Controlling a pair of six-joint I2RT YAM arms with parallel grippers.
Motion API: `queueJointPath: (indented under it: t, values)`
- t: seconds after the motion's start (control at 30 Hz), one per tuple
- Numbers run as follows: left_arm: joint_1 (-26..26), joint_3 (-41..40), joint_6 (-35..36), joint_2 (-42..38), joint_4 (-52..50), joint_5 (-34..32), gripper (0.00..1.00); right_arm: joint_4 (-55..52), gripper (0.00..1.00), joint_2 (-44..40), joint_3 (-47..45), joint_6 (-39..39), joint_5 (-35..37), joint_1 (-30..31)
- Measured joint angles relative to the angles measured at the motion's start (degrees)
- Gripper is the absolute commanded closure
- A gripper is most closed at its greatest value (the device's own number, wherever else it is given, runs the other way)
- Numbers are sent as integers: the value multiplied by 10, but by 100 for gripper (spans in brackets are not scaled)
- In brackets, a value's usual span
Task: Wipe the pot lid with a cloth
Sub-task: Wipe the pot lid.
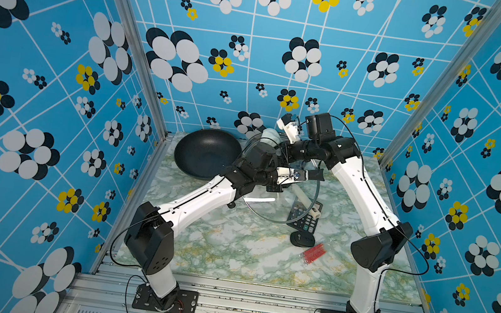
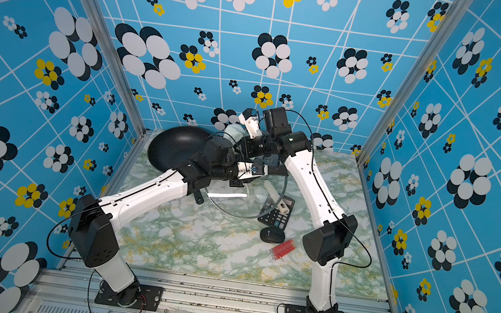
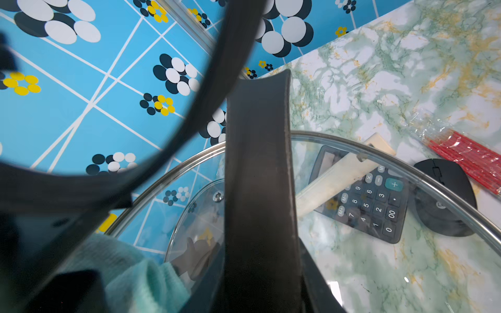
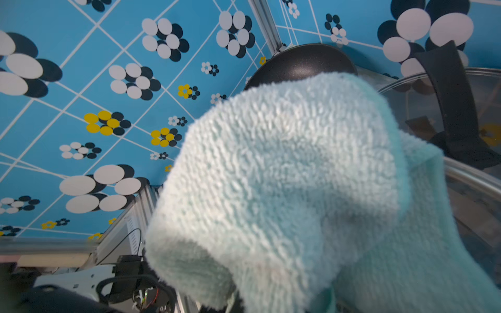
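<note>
Right jaws tight on cloth (image 4: 284, 176); left jaws snug round pot lid handle (image 3: 257, 176), plain only from wrist

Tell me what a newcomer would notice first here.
A big glass pot lid hangs tilted over mid-table, gripped by its black handle in the jaws of the left arm. A fluffy mint-green cloth is at its far edge, beside a black pan at the far left.

cloth (image 4: 271, 176): pale mint green
pot lid (image 3: 339, 244): clear, black handle (image 3: 257, 162)
pan (image 1: 207, 151): black
table (image 1: 230, 253): white marble, green and yellow veins
walls (image 1: 56, 72): blue, white lines, black-white-yellow flowers
packet (image 1: 313, 253): red
</note>
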Motion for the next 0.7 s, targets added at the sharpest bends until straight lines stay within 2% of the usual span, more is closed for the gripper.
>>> queueJointPath:
  t: [0.2, 0.33, 0.5, 0.7]
  values:
    - [1, 0, -11, 3, 3, -1, 100, -14, 100, -8, -33, -15, 4, -31]
    - [5, 0, -28, 10, 1, -3, 100, 9, 100, -50, -130, -7, 1, -90]
    - [9, -2, -31, 10, 3, 0, 100, 78, 100, -80, -228, 45, 1, -188]
    - [35, -2, -88, 10, 18, -23, 100, 137, 100, -83, -288, 103, -7, -198]
